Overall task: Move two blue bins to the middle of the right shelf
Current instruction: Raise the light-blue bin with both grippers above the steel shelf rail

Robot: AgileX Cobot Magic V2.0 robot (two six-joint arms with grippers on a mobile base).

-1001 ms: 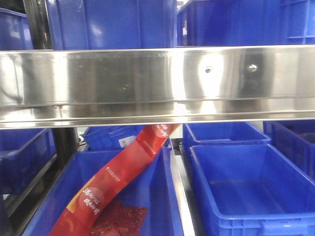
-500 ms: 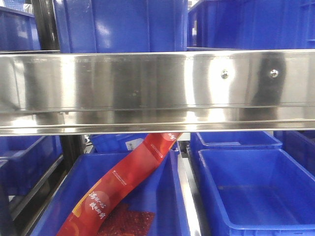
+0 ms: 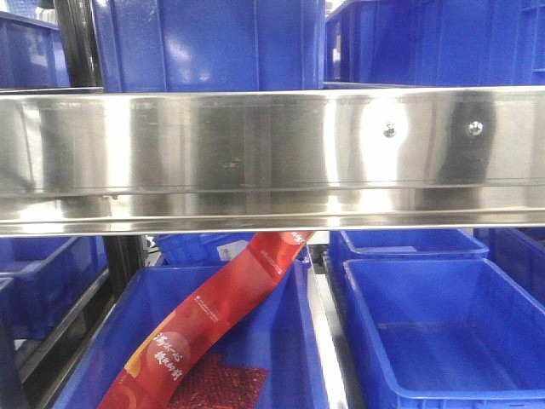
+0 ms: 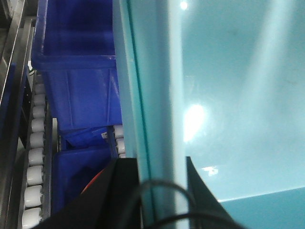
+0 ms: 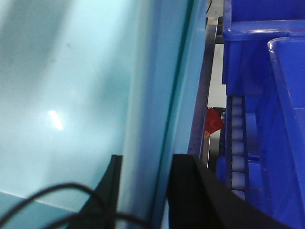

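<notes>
Here we hold the blue bin [image 4: 228, 95] by its opposite walls: the left gripper [image 4: 159, 191] is clamped over one rim and the right gripper [image 5: 143, 191] over the other. It seems rigid, smooth, slippery plastic, so the rims are our best purchase. Washed-out teal close up, it sits raised near the steel shelf rail [image 3: 272, 158], before other shelved bins [image 3: 209, 43].

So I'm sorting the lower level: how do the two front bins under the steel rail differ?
The left lower bin holds a long red packet leaning out over its back rim; the right lower bin looks empty. The left one is cropped more by the frame. Both are blue, open-topped plastic.
</notes>
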